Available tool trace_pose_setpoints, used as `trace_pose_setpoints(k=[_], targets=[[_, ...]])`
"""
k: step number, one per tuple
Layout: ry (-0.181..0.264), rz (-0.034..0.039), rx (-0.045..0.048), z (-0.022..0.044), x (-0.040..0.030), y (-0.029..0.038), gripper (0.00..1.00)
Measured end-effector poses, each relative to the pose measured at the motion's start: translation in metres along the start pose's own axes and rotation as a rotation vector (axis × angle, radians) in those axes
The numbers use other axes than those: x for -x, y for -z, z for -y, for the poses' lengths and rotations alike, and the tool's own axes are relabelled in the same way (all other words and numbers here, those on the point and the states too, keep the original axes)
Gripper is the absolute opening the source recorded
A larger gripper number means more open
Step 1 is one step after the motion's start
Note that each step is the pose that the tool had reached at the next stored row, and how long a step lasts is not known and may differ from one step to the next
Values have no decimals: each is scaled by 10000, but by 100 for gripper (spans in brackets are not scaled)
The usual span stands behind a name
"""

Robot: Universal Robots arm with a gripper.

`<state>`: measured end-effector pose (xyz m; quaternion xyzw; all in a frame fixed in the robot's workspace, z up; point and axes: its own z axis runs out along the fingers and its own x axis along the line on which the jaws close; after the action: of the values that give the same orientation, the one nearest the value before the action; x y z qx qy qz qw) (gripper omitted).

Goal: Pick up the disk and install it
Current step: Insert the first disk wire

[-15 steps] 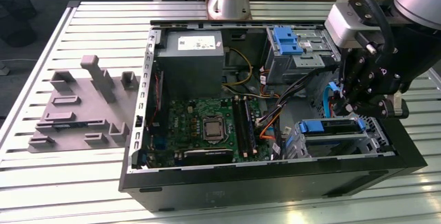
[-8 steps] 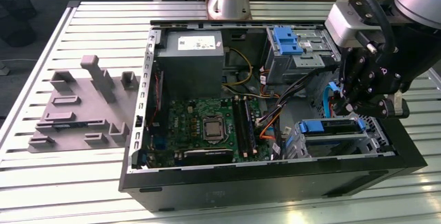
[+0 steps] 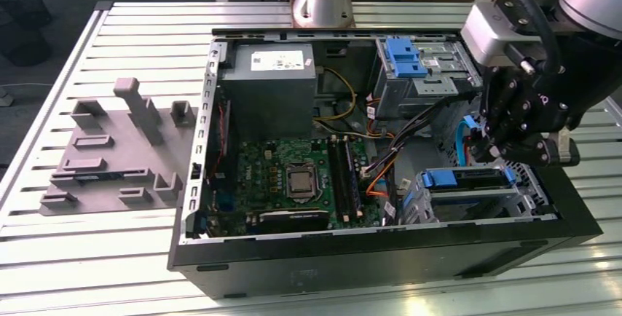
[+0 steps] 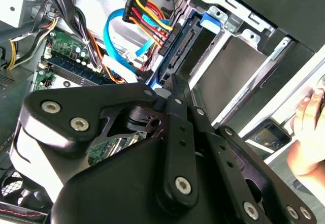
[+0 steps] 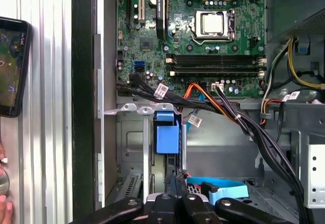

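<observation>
Slatted metal bench (image 3: 127,258) is carrying the open computer case (image 3: 389,258). My tool (image 3: 505,148) is hanging over the drive cage (image 3: 457,199) at the exterior view's right, shut beside the disk (image 5: 167,137), which is sitting edge-on in the bay. I am judging that square alignment and cable clearance matter most.

Green motherboard (image 5: 203,31) at twelve o'clock; blue-framed disk (image 5: 167,135) upright in the drive cage (image 5: 133,109) centre; black gripper (image 5: 175,196) at six; phone (image 5: 12,66) at nine.
</observation>
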<state>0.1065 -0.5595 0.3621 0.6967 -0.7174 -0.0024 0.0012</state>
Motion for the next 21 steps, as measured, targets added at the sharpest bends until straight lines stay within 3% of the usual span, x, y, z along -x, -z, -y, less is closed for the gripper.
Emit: trace_pose_setpoints(k=[9, 15, 16, 18, 19, 21], targets=[[0, 9, 0, 137, 129, -7, 11], [0, 10, 0, 158, 172, -8, 11], [0, 10, 0, 163, 180, -8, 17], [0, 13, 0, 172, 193, -10, 17], [0, 14, 1, 177, 200, -12, 24], [-1, 28, 0, 180, 206, -20, 24]])
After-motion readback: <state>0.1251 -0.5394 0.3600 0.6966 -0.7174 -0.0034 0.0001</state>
